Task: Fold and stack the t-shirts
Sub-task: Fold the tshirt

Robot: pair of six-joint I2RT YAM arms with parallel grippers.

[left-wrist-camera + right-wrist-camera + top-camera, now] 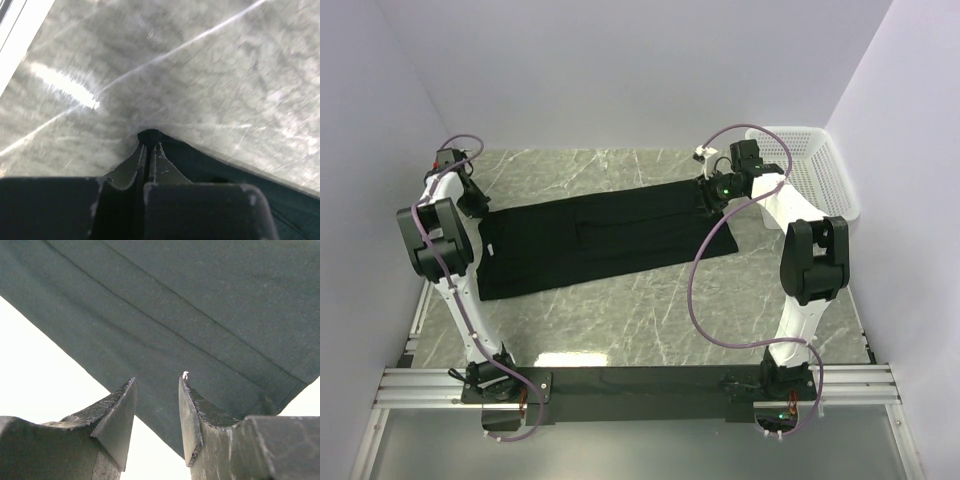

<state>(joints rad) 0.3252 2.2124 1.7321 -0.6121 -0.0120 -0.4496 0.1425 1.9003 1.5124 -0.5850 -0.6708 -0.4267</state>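
One black t-shirt (600,235) lies as a long flat band across the marble table (650,310), running from far left to right of centre. My left gripper (478,208) is at its left end. In the left wrist view, that gripper (149,145) is shut, pinching a corner of the black t-shirt (225,165) at its tips just above the tabletop. My right gripper (708,192) is at the right end of the band. In the right wrist view it (157,382) stands open, with the t-shirt's hemmed corner (200,300) spread beneath and between its fingers.
A white slatted basket (815,170) stands at the back right against the wall. Purple cables (695,290) loop off both arms. Walls close the table in on the left, back and right.
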